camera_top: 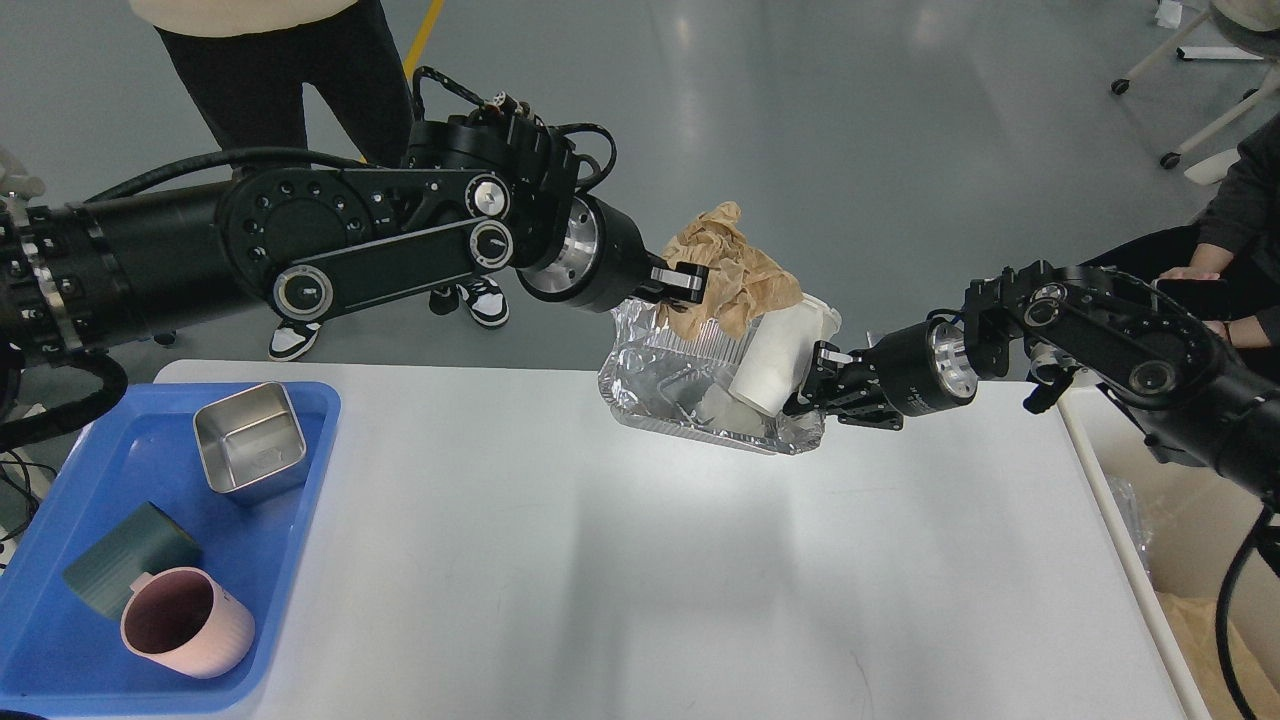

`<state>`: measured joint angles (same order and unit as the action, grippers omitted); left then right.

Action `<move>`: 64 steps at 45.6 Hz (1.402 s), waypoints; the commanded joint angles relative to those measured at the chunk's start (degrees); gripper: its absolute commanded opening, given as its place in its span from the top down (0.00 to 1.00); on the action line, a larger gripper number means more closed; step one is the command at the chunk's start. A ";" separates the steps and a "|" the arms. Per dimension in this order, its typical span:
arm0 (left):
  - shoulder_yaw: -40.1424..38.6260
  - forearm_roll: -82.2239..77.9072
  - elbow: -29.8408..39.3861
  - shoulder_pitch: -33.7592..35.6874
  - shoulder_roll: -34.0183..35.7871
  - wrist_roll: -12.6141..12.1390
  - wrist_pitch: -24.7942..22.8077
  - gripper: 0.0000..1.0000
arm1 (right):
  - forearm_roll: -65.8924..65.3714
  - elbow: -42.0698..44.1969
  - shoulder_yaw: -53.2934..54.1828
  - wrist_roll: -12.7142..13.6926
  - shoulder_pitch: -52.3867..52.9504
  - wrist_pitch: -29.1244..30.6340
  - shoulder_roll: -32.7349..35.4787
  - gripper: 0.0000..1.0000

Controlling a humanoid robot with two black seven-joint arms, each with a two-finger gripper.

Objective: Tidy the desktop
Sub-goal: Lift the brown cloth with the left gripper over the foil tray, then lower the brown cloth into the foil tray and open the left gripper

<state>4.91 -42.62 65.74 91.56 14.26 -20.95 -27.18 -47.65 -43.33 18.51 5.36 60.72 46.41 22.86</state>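
Observation:
The white desktop [640, 560] fills the lower view. My left gripper [688, 284] is shut on a crumpled brown paper [735, 272] and holds it just above the far rim of a foil tray [672, 392]. My right gripper [815, 388] is shut on the right end of the foil tray and holds it tilted above the table's far side. A white paper cup [775, 360] leans inside the tray, and another white piece lies under it.
A blue plastic tray [290, 520] at the left holds a steel square box [248, 440], a dark green cup [125, 555] and a pink cup [185, 620]. A person stands behind the table at the left. Another sits at the right. A bin [1200, 600] stands beside the table's right edge.

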 commanded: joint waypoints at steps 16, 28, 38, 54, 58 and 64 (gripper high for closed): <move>0.28 -1.23 -1.58 -4.37 -1.78 -0.32 0.81 0.96 | -0.25 0.35 -0.05 0.00 -0.69 0.00 0.34 1.00; 0.28 -1.85 -2.11 -6.31 -2.57 -0.32 0.81 0.95 | -0.34 0.87 -0.23 -0.09 -0.95 0.00 0.43 1.00; 0.28 -4.22 -2.99 -8.86 -3.88 -0.32 0.90 0.92 | -0.34 0.87 -0.23 -0.09 -0.95 0.00 0.43 1.00; -1.21 -3.96 -3.96 -10.09 -4.06 -0.23 3.53 0.04 | -0.34 0.79 -0.14 -0.09 -0.87 0.00 0.43 1.00; -3.49 -3.96 -3.96 -10.09 -4.06 -0.23 3.62 0.03 | -0.34 0.79 -0.14 -0.09 -0.87 0.00 0.34 1.00; -5.43 -3.96 -3.96 -9.91 -3.97 -0.23 3.45 0.03 | -0.34 0.79 -0.14 0.00 -0.78 0.00 0.34 1.00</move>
<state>0.85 -46.59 61.78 81.43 10.19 -21.18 -23.62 -47.99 -42.54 18.37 5.27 59.86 46.41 23.26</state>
